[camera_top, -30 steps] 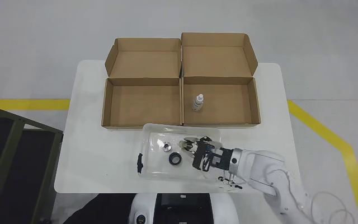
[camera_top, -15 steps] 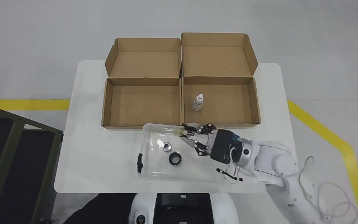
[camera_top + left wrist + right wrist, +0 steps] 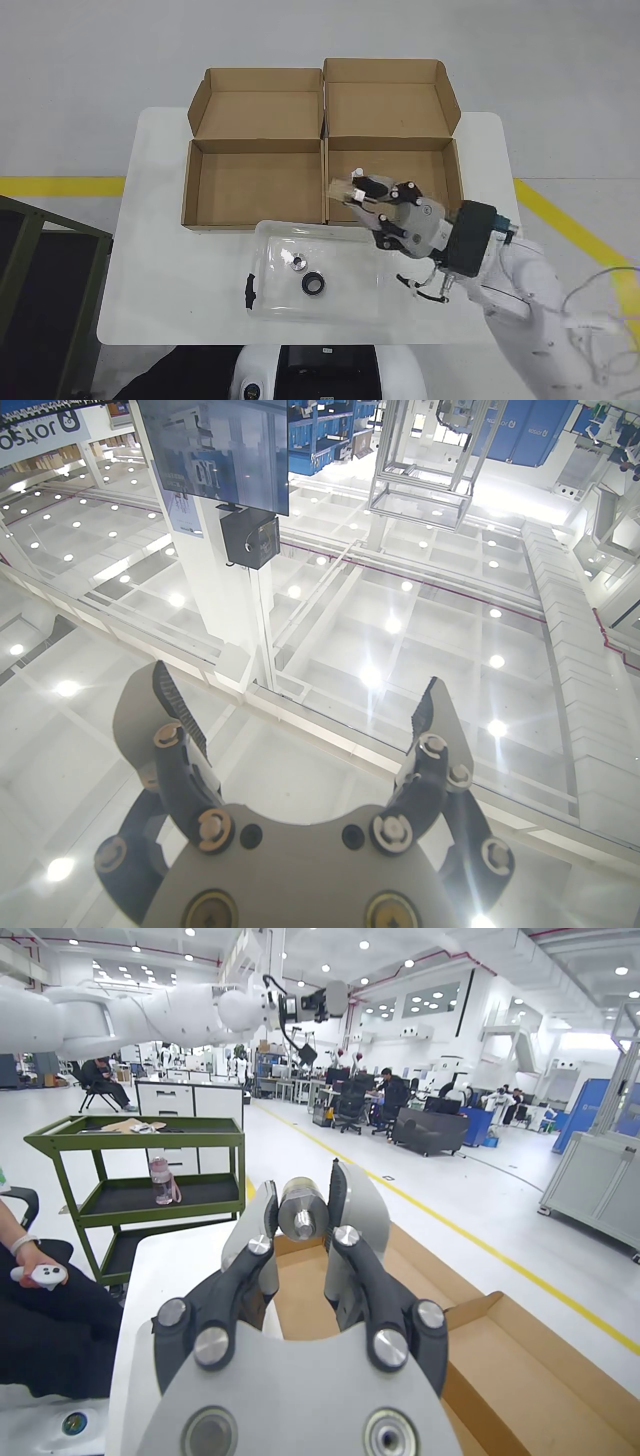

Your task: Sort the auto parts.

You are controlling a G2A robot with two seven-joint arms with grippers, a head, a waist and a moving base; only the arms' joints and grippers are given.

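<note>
steel cylinder [image 3: 303, 1219], stud end facing wrist, in right pincer [image 3: 302, 1195]

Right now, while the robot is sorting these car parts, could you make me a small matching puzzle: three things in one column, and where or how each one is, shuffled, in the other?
Things:
1. black ring
2. metal cylinder
3. left gripper

States:
A. held in the right gripper, fingers shut on it
B. open, holding nothing
C. lying in the clear tray

Pairs: 1-C, 2-A, 3-B
</note>
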